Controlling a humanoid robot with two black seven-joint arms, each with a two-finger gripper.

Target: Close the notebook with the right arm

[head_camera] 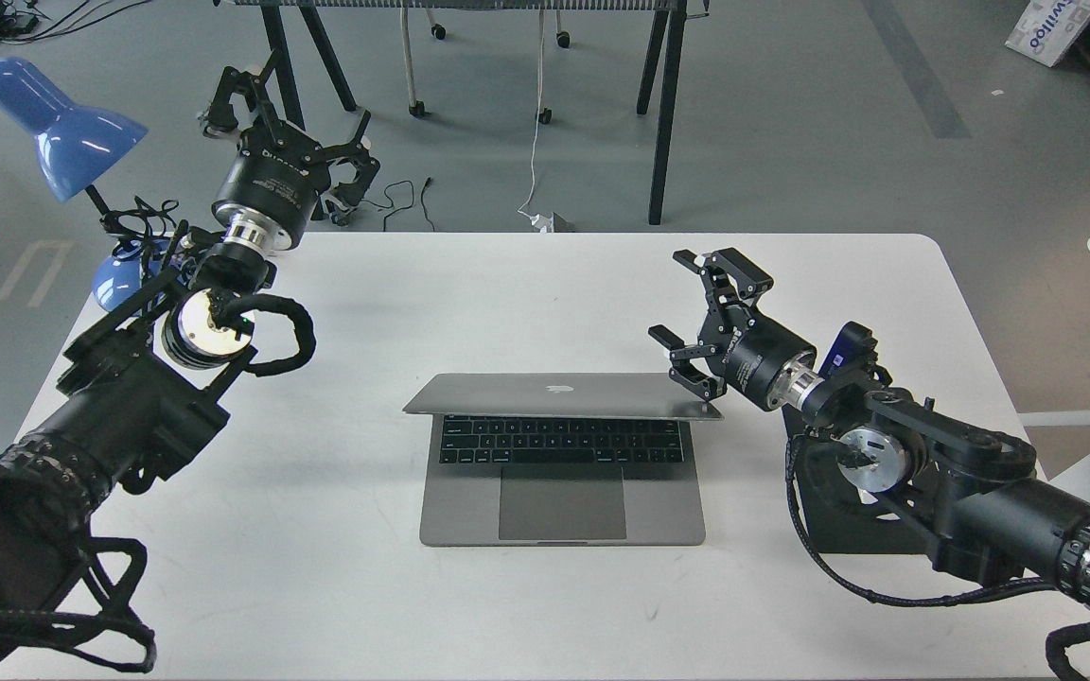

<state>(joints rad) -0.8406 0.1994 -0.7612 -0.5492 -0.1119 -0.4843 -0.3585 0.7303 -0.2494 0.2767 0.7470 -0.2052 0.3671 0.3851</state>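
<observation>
Now the half-lowered notebook (564, 392) lid's right corner touches the right tool (687, 317).

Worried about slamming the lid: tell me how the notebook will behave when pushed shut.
The notebook lid looks thin, rigid metal, so it should probably swing as one piece. Already tilted low over the keys, it may drop. The right gripper touches one corner; the base might skid.

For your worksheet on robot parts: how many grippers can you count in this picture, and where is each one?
2. The left gripper is raised beyond the table's far left corner, near the blue lamp. The right gripper, fingers spread, is at the notebook's right lid corner.
</observation>
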